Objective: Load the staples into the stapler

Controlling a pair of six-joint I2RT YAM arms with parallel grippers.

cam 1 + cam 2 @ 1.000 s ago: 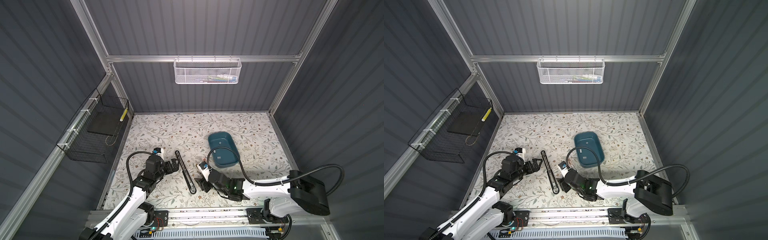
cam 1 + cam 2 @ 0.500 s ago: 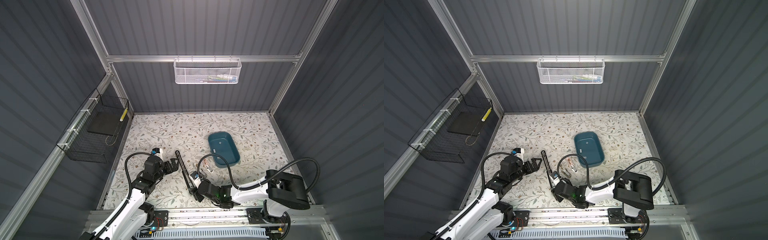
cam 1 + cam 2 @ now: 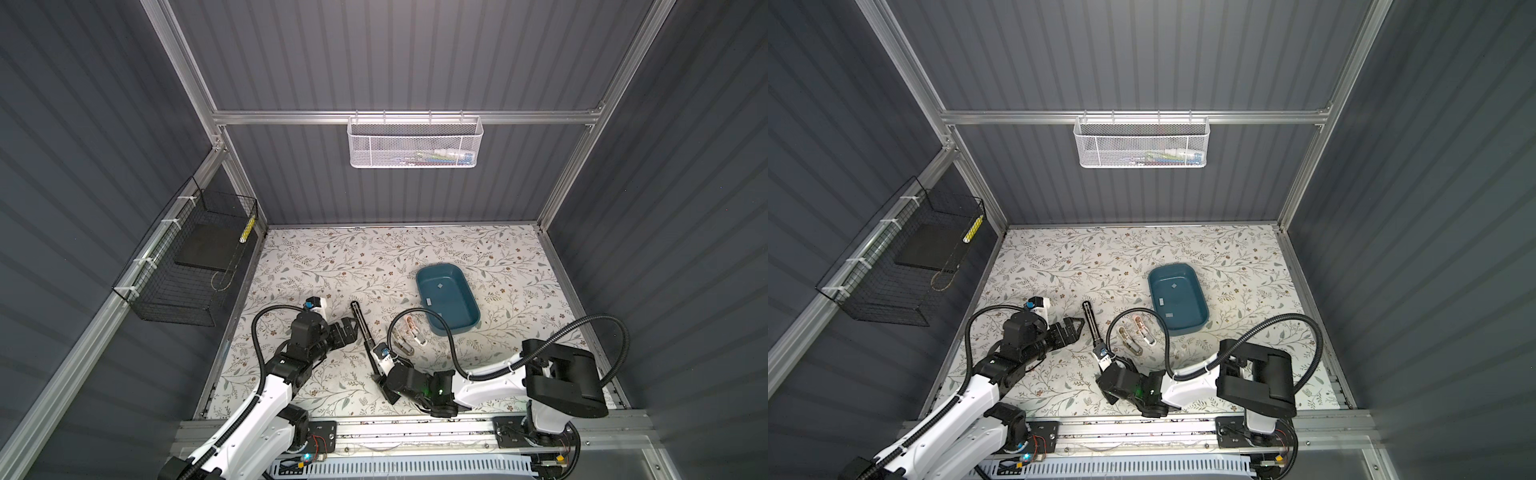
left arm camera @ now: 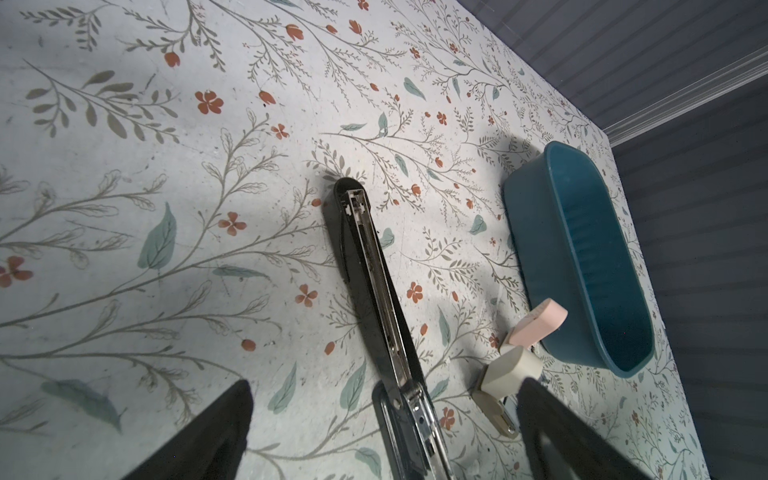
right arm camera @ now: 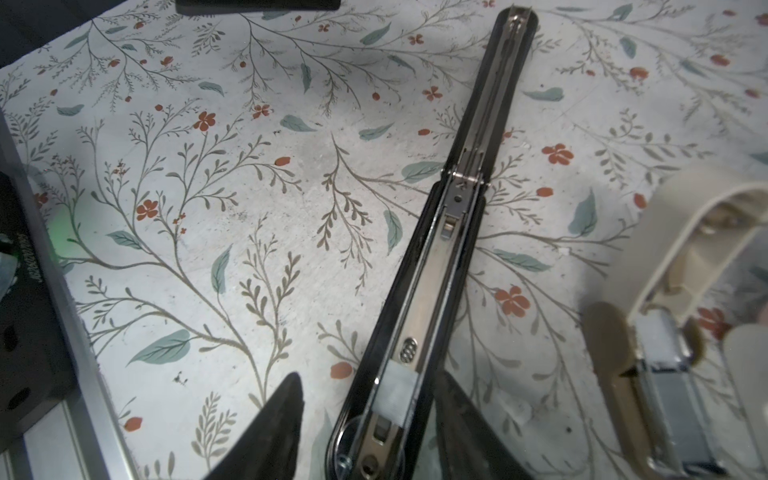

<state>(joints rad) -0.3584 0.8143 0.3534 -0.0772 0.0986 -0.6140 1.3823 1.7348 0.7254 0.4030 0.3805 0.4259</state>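
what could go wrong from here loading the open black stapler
The small silver-grey staple strip lies on the metal rail of the long black stapler; a nudge may knock it off.
The right gripper straddles that end with fingers apart; closing could shift the stapler, since the open left gripper holds nothing.

Left arm (image 3: pixel 270 399) low, left fingers (image 4: pixel 208 432) spread wide; right arm (image 3: pixel 486 384) low, right fingers (image 5: pixel 274 428) half-spread.

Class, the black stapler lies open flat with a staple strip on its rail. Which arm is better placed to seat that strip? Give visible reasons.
Right. The right tool straddles the black stapler exactly at the staple strip. The left tool hangs open beside the stapler's far half, away from the strip.
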